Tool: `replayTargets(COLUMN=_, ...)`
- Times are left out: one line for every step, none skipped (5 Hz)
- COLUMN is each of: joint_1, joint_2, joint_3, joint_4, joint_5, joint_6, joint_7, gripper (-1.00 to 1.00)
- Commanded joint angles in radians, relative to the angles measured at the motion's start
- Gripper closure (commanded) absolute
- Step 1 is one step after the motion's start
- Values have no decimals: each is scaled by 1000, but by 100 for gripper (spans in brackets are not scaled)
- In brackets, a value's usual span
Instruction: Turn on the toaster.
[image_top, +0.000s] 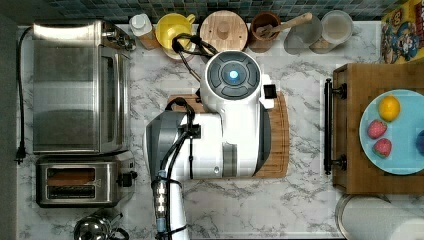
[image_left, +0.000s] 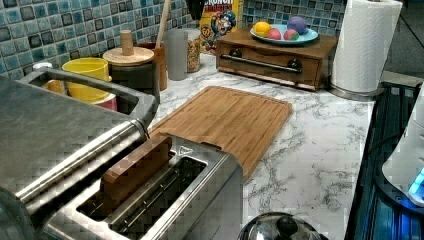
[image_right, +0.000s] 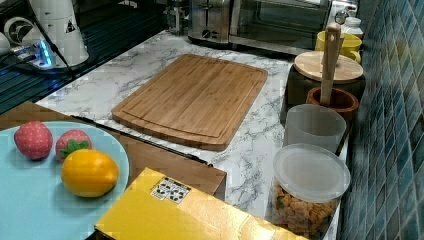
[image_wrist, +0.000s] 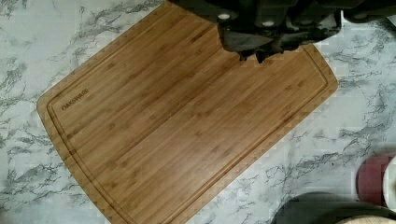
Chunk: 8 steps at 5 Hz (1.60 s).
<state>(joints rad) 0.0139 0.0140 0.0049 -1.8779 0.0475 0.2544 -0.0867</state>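
Brushed-steel pop-up toaster (image_top: 82, 181) with two long dark slots sits at the top view's lower left, just below the much larger boxy steel toaster oven (image_top: 77, 86); a brown slice (image_left: 135, 170) stands in one slot. Its black lever knob (image_top: 127, 179) projects from the end facing the top view's right, toward the white robot arm (image_top: 220, 130). Arm is poised above the rectangular bamboo cutting board (image_wrist: 187, 121), well apart from the toaster. Dark gripper (image_wrist: 254, 57) hangs over one end of the board in the wrist view; fingertips appear drawn close together with nothing between them, judged closed and empty. Judgement: task not yet begun; step in hand is the approach to the lever. To do it well: travel toward the top view's left across bare marble counter (image_top: 240, 205), stay clear of the shiny steel kettle lid (image_top: 95, 227) near the toaster. Arrive above the knob, not beside it, and keep the fingers together to give one blunt contact. Press straight down along the lever slot until it latches; an oblique push could slide the light toaster or slip off the small knob. Lift away vertically afterwards.
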Motion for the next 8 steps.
replayTargets(joint_1=16, joint_2=-28, joint_3=17, joint_4=-50, joint_5=18, joint_6=41, joint_7=-101, gripper=100)
replayTargets(joint_1=45, joint_2=-70, joint_3=50, joint_4=-112, joint_5=61, joint_6=90, joint_7=-217, gripper=100)
replayTargets(joint_1=75, joint_2=-132, joint_3=90, joint_4=-186, joint_5=78, joint_6=178, joint_7=-277, gripper=100)
replayTargets(joint_1=80, joint_2=-125, joint_3=129, joint_4=-203, joint_5=108, joint_6=182, joint_7=-319, gripper=100)
replayTargets(joint_1=91, joint_2=-130, joint_3=164, joint_4=-242, joint_5=118, joint_6=196, joint_7=-354, gripper=100)
replayTargets(joint_1=95, joint_2=-129, joint_3=191, joint_4=-279, joint_5=165, joint_6=208, joint_7=-412, gripper=100)
replayTargets(joint_1=99, joint_2=-137, joint_3=231, joint_4=-323, joint_5=178, joint_6=206, joint_7=-445, gripper=100)
replayTargets(joint_1=115, joint_2=-196, joint_3=238, joint_4=-367, joint_5=222, joint_6=184, joint_7=-467, gripper=100)
